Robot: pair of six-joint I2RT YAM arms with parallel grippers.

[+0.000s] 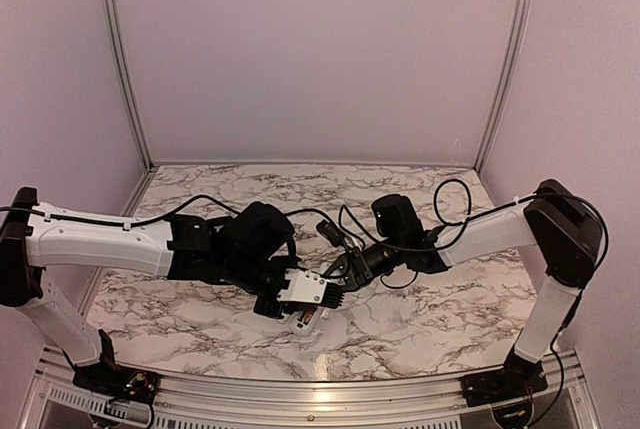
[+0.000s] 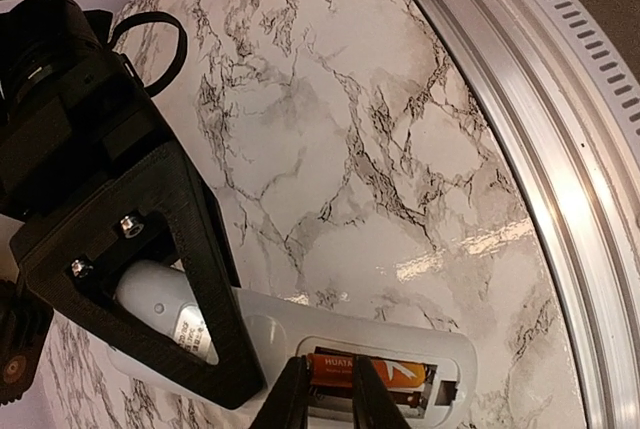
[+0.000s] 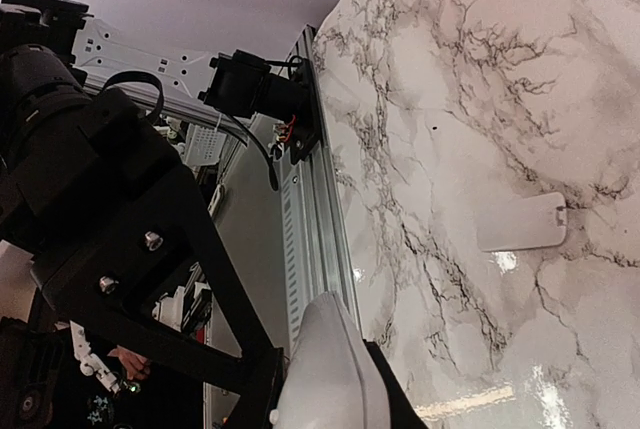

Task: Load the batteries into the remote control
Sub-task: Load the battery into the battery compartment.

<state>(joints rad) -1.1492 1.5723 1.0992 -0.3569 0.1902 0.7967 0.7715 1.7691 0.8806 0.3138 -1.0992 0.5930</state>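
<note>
Marbled tabletop (image 1: 430,321), lilac walls (image 1: 320,49), aluminium frame (image 1: 121,59), perhaps lit overhead

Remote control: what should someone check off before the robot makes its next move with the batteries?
1. Left pincer at the battery in the bay: ok.
2. Right pincer closed on the remote's end: ok.
3. Battery bay open, cover plate lying off on the table: ok.
4. One orange battery seated in the bay: ok.
5. Second battery in place: cannot tell, the bay's lower part is blocked.
</note>
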